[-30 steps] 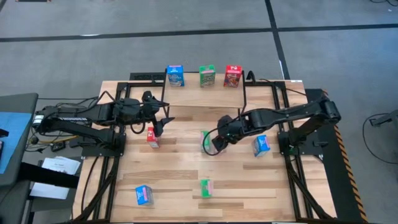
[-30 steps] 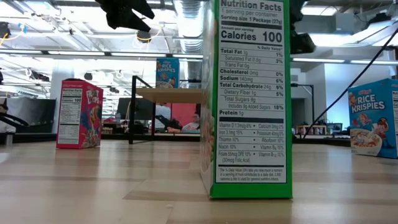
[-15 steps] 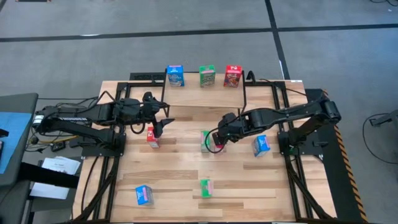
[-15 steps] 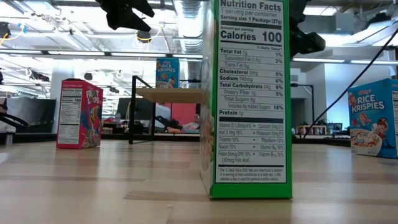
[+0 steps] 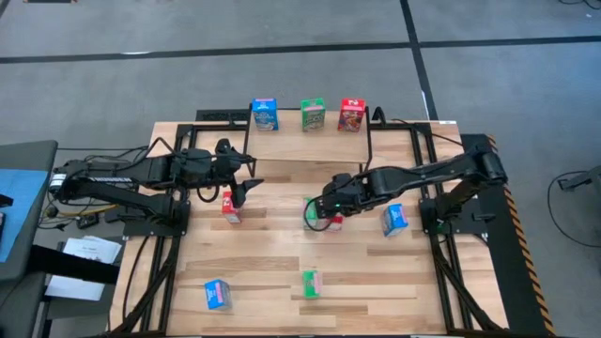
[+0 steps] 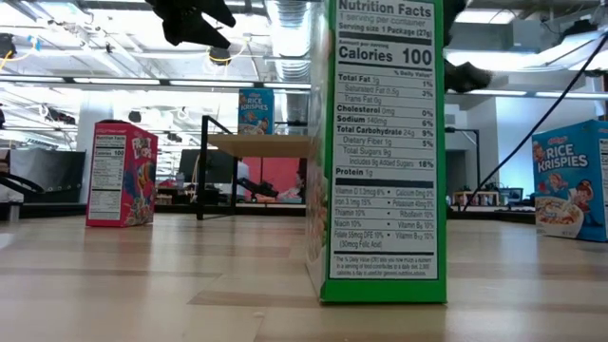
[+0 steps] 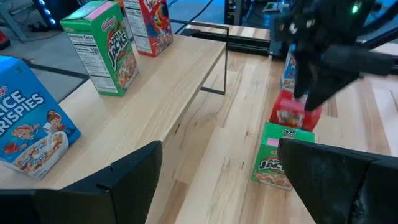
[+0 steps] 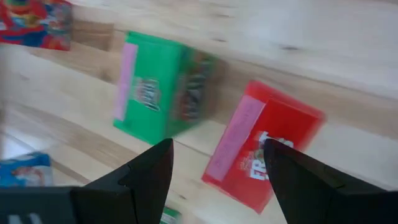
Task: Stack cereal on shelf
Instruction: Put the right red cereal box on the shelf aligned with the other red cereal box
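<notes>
R gripper (image 5: pixel 321 212) hangs over table centre w/ fingers apart, nothing held; in its wrist view the fingers (image 8: pixel 146 177) frame a red box (image 8: pixel 264 146) just beside a green box (image 8: pixel 158 87), both on the wooden table (image 5: pixel 282 263). L gripper (image 5: pixel 246 188) is fully open, empty, near a red box (image 5: pixel 230 207) at table left. Shelf (image 5: pixel 310 131) at the far edge carries three boxes: blue (image 5: pixel 265 114), green (image 5: pixel 313 115), red (image 5: pixel 351 115). Other boxes on table: blue at right (image 5: pixel 394 219), blue (image 5: pixel 217 294) and green (image 5: pixel 311 283) at the near side.
</notes>
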`<state>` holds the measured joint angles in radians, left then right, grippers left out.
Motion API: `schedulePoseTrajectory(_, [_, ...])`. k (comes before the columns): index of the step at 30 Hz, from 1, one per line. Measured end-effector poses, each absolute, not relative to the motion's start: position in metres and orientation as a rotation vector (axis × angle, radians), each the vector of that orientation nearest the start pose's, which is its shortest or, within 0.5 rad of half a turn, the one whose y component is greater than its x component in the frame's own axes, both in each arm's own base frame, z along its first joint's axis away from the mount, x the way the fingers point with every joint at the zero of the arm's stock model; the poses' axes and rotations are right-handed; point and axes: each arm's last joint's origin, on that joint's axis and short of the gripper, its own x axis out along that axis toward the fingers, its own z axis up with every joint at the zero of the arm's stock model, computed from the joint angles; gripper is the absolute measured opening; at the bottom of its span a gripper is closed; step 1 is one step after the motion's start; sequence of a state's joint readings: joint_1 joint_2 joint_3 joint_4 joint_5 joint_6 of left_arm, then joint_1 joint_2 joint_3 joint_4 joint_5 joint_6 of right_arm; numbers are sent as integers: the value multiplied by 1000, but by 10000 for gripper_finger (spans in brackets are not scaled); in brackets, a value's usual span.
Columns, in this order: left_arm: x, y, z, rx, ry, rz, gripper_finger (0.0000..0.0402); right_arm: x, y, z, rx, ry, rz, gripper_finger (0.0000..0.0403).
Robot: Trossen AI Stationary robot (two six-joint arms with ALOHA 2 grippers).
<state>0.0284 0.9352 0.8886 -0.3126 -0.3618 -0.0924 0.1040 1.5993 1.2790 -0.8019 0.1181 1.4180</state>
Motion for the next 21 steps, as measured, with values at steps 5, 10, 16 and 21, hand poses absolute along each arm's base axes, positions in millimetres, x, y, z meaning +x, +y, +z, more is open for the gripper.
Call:
schedulePoseTrajectory(5, [199,16,330,-27,352,402,311,322,30,258,1156,886,-790,276])
schedulePoseTrajectory(10, [199,16,330,-12,353,400,311,319,30,262,1169,873,-781,276])
schedulePoseTrajectory(16, [199,16,330,-8,355,399,311,312,29,271,1175,875,-819,276])
schedulePoseTrajectory(21, [199,16,330,-8,355,399,311,310,29,272,1182,892,-855,276])
